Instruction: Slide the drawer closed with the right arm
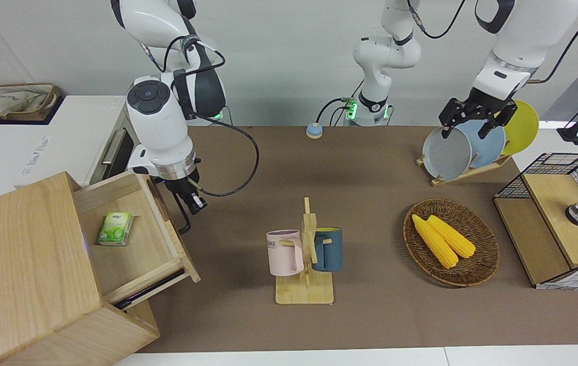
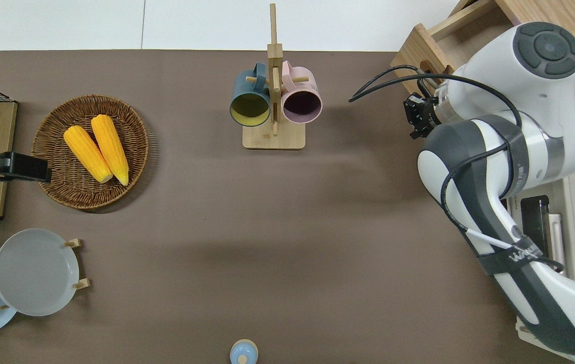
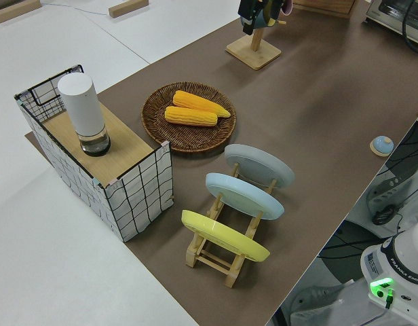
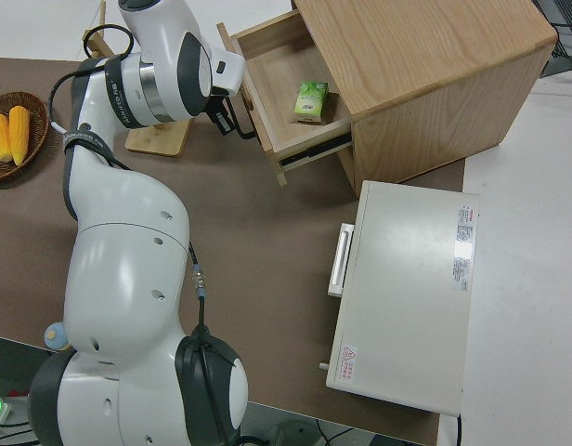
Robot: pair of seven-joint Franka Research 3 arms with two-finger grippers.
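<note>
The light-wood drawer (image 1: 134, 259) stands pulled out of its cabinet (image 1: 25, 254) at the right arm's end of the table, and a small green box (image 1: 115, 229) lies in it. A black loop handle (image 1: 185, 223) sticks out of the drawer front. My right gripper (image 1: 192, 202) hangs right at that front, beside the handle, pointing down. The right side view shows the right gripper (image 4: 226, 110) against the front of the drawer (image 4: 267, 93). From above, the right gripper (image 2: 419, 116) is mostly hidden under the arm. My left arm is parked, and the left gripper (image 1: 474, 124) is open.
A white toaster oven (image 1: 65, 132) stands beside the cabinet, nearer to the robots. A mug rack (image 1: 307, 254) with two mugs stands mid-table. Toward the left arm's end are a corn basket (image 1: 451, 241), a plate rack (image 1: 467, 152) and a wire crate (image 1: 558, 223).
</note>
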